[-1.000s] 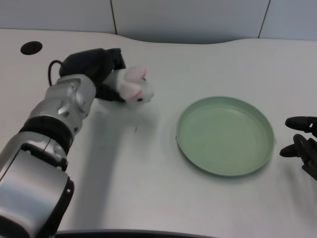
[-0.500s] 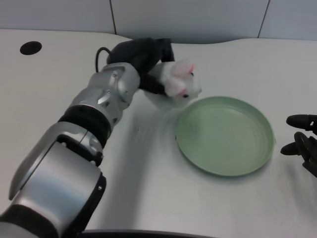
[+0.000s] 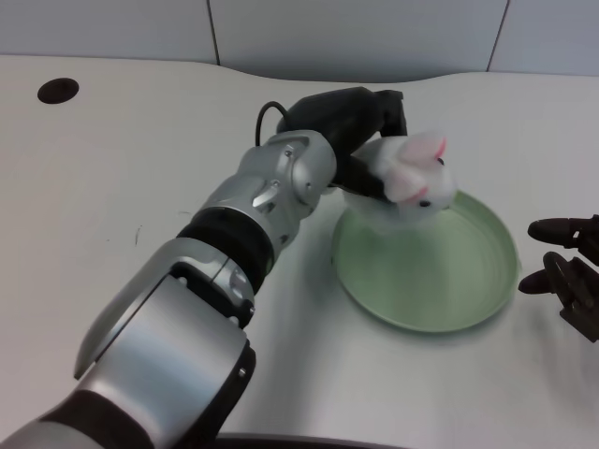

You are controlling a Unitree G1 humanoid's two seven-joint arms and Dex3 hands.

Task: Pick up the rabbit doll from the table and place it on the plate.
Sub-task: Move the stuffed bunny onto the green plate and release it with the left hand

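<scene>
White table (image 3: pixel 140 168) before me. My silver left arm (image 3: pixel 234 243) reaches diagonally toward green plate (image 3: pixel 468 290). My left hand (image 3: pixel 351 126), black, grips white rabbit (image 3: pixel 412 182) with pink ears, holding it over plate's far-left rim. Cannot tell whether rabbit touches plate.

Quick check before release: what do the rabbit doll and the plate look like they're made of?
Rabbit doll: soft plush fabric, judging by its fuzzy white surface and pink ear linings; it looks matte. Plate: smooth, rigid pale green, probably plastic or melamine; its even colour and faint sheen leave that open. The left hand holds the doll over the plate's rear edge.
</scene>
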